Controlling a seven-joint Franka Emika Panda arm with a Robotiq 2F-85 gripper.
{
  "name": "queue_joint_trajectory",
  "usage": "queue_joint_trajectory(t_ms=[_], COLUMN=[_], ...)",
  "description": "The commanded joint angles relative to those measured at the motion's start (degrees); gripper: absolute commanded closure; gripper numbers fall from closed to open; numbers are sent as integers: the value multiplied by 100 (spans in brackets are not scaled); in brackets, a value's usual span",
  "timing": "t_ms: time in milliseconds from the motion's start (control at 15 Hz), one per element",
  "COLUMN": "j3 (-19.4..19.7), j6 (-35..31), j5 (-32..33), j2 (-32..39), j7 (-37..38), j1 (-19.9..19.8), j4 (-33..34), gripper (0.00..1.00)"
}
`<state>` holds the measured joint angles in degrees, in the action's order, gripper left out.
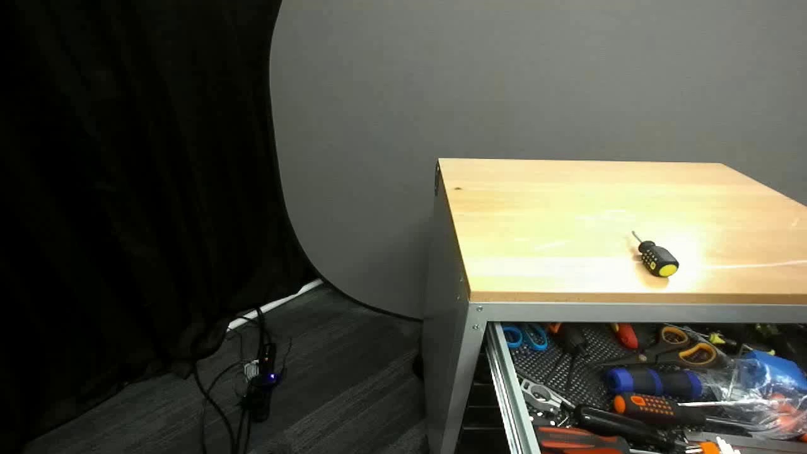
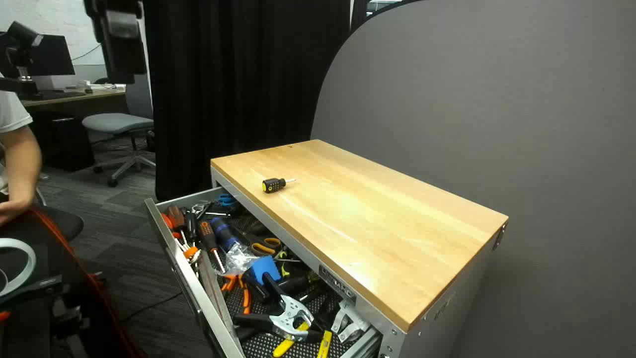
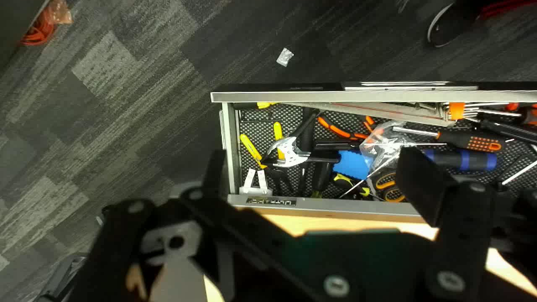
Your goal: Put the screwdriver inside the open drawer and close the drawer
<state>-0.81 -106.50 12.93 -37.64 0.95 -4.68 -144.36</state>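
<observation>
The stubby screwdriver with a black and yellow handle lies on the tabletop in both exterior views (image 1: 657,260) (image 2: 274,185), close to the edge above the drawer. It does not show in the wrist view. The grey metal drawer is pulled open and full of tools; its front (image 2: 179,268) shows in an exterior view and its rim (image 3: 335,97) in the wrist view. My gripper (image 3: 312,155) is open with nothing between its fingers, high above the drawer and the table edge. A dark part of it (image 2: 121,54) hangs at the top left in an exterior view.
The wooden tabletop (image 2: 367,219) sits on the grey cabinet. A metal clamp (image 2: 293,318), a blue block (image 3: 352,164) and several other tools fill the drawer. A person's arm (image 2: 22,159) shows at the left edge. A grey screen (image 1: 536,75) stands behind the cabinet.
</observation>
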Motion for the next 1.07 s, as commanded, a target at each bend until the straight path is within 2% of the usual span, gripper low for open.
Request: queue_joint_trajectory(t_ms=[0, 333, 400, 733, 1000], j3=[47, 46, 29, -516, -953], j6=[17, 18, -111, -761, -1300], j5=[28, 28, -53, -506, -307], j2=[1, -23, 148, 1693, 2948], j7=[29, 29, 26, 724, 1470], j1=[60, 60, 133, 567, 757], j4=[31, 80, 118, 662, 1361], gripper=[0, 0, 0, 0, 0])
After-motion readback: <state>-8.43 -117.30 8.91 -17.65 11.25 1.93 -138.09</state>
